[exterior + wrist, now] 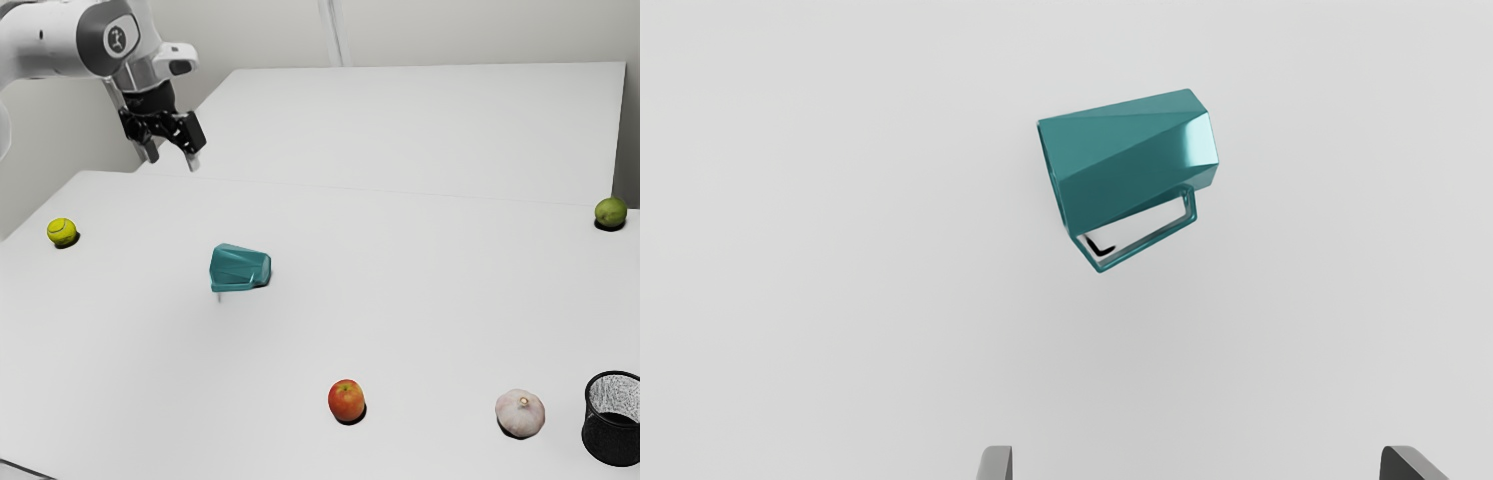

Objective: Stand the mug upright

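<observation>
apple (346, 401) and ball (62, 232) lie well apart from mug (238, 267)

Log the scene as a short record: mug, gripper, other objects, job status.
mug: teal, lying on its side
mug opening: faces the exterior view's left
handle: attached
gripper: open, raised above the table, clear of the mug
exterior view's left: tennis ball
near edge of exterior view: apple, garlic bulb, black mesh holder
exterior view's far right: green fruit
status: mug not upright
</observation>
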Available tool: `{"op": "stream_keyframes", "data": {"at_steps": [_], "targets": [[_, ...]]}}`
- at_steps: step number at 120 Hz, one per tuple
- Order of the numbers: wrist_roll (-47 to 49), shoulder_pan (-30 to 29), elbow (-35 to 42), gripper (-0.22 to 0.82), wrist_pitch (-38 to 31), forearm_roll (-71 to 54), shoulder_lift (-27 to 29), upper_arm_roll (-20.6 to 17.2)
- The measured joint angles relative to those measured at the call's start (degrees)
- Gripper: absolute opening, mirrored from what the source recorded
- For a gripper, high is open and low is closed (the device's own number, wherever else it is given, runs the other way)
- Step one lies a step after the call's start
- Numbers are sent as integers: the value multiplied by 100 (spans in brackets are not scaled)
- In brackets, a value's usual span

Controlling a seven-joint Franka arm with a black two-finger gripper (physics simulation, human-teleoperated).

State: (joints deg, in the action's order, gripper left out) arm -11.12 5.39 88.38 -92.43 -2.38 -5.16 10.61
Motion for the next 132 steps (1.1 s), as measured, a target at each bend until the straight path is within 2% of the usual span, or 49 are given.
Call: {"op": "stream_keyframes", "data": {"at_steps": [12, 33, 44, 70, 88, 132], "targets": [[-38, -7, 82, 60, -162, 96, -3, 43], [-83, 12, 750, 60, -451, 1063, 75, 523], [-105, -94, 906, 60, -495, 1684, 96, 631], [-329, -30, 1201, 60, -540, 2964, -324, 1186], [-630, -308, 1582, 60, -587, 3388, -410, 1249], [-1789, -759, 1418, 60, -939, 4547, -1456, 1254]]}}
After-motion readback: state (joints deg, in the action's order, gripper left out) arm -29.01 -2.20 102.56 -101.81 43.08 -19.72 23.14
